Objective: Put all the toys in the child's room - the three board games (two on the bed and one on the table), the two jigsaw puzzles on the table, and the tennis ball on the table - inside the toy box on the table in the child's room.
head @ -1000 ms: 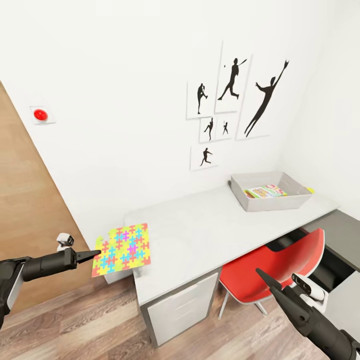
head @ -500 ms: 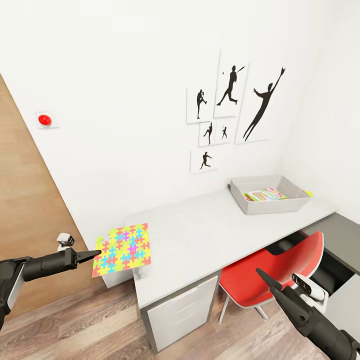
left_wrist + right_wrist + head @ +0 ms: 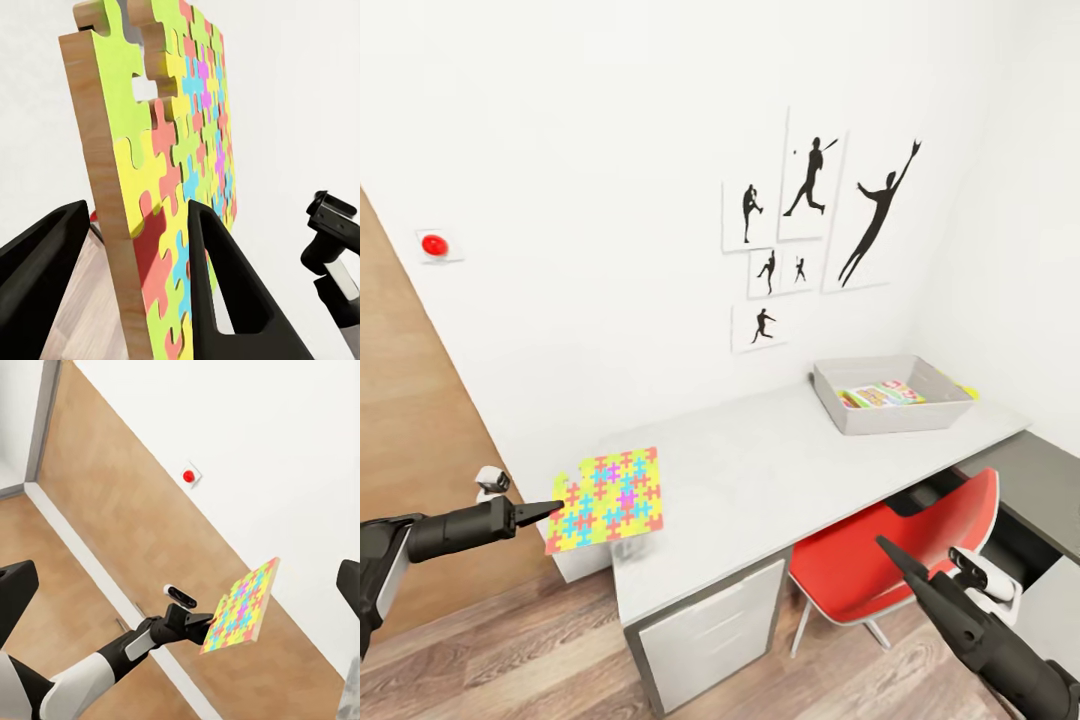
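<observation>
Long pale grey-white table (image 3: pixel 760 480) is seen against the white wall. Light grey plastic toy box (image 3: pixel 830 395) is set at its far end, a printed board game (image 3: pixel 878 396) inside. Flat multicoloured jigsaw puzzle (image 3: pixel 608 500) is clamped by the left hand (image 3: pixel 548 511), just beside the table's near corner. Right hand (image 3: pixel 890 553) is empty; its jaws are wide open.

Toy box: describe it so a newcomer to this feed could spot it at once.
Find the long pale table under the black sports prints. At its far right end, above the red chair, sits the toy box: a light grey, lidless bin with sloping walls. It is the only container on the table, with a colourful board game showing inside.
</observation>
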Controlling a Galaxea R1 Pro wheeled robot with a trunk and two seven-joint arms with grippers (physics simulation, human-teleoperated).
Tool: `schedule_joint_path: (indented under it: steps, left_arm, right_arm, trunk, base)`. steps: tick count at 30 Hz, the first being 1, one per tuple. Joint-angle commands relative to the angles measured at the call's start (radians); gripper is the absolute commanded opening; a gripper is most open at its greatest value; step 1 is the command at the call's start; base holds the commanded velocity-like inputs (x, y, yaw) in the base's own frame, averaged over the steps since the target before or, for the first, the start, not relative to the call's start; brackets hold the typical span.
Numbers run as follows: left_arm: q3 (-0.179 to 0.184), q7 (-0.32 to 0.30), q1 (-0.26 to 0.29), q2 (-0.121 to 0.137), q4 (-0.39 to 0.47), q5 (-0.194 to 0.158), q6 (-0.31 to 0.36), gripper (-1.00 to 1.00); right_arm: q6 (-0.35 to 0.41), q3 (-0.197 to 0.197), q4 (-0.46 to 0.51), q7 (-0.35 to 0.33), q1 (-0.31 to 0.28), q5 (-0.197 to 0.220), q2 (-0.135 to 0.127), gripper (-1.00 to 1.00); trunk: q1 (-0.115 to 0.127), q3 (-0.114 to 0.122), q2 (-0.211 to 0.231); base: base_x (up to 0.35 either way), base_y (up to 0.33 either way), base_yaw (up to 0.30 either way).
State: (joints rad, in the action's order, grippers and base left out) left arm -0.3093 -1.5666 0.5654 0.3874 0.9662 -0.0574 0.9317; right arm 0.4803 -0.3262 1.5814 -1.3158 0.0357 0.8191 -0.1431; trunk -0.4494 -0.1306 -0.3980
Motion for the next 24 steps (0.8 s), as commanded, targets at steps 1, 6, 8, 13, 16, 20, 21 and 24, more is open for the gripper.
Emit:
schedule_joint_path:
  steps: [1, 6, 8, 13, 16, 20, 21, 24]
  left_arm:
    - [0.001, -0.004, 0.001, 0.000, 0.000, 0.001, 0.010, -1.00]
    - [0.000, -0.004, 0.001, -0.001, 0.000, 0.001, 0.010, -1.00]
    - [-0.001, -0.004, 0.001, -0.001, 0.000, 0.001, 0.009, -1.00]
    - [-0.002, -0.004, 0.001, -0.001, 0.000, 0.001, 0.008, -1.00]
    - [-0.002, -0.004, 0.001, -0.001, 0.000, 0.001, 0.008, -1.00]
    - [-0.002, -0.004, 0.001, -0.001, 0.000, 0.001, 0.007, -1.00]
    - [-0.003, -0.004, 0.001, 0.000, 0.000, 0.001, 0.007, -1.00]
    - [-0.003, -0.004, 0.001, -0.001, 0.000, 0.001, 0.007, -1.00]
  right_arm:
    - [0.011, -0.001, 0.000, 0.001, 0.000, 0.006, -0.001, 1.00]
    - [0.012, -0.009, 0.000, 0.006, 0.000, 0.006, -0.003, 1.00]
    - [0.014, -0.017, 0.000, 0.006, 0.000, 0.006, -0.004, 1.00]
    - [0.017, -0.028, 0.000, 0.006, 0.000, 0.006, -0.004, 1.00]
    - [0.017, -0.029, 0.000, 0.006, 0.000, 0.006, -0.004, 1.00]
    - [0.017, -0.030, 0.000, 0.006, 0.000, 0.006, -0.004, 1.00]
    - [0.017, -0.030, 0.000, 0.006, 0.000, 0.005, -0.004, 1.00]
    - [0.017, -0.030, 0.000, 0.006, 0.000, 0.005, -0.004, 1.00]
  trunk:
    - [-0.001, -0.002, -0.002]
    - [-0.001, -0.001, -0.002]
    - [-0.001, 0.001, -0.002]
    - [-0.001, 0.007, -0.002]
    - [-0.001, 0.011, -0.002]
    - [-0.001, 0.016, -0.002]
    - [-0.001, 0.018, -0.002]
    - [-0.001, 0.022, -0.002]
  base:
    - [0.001, -0.099, 0.000]
    - [0.054, -0.218, -0.015]
    - [0.146, -0.254, -0.117]
    - [0.182, -0.248, -0.175]
    - [0.195, -0.244, -0.196]
    - [0.199, -0.243, -0.200]
    - [0.199, -0.243, -0.201]
    - [0.199, -0.243, -0.201]
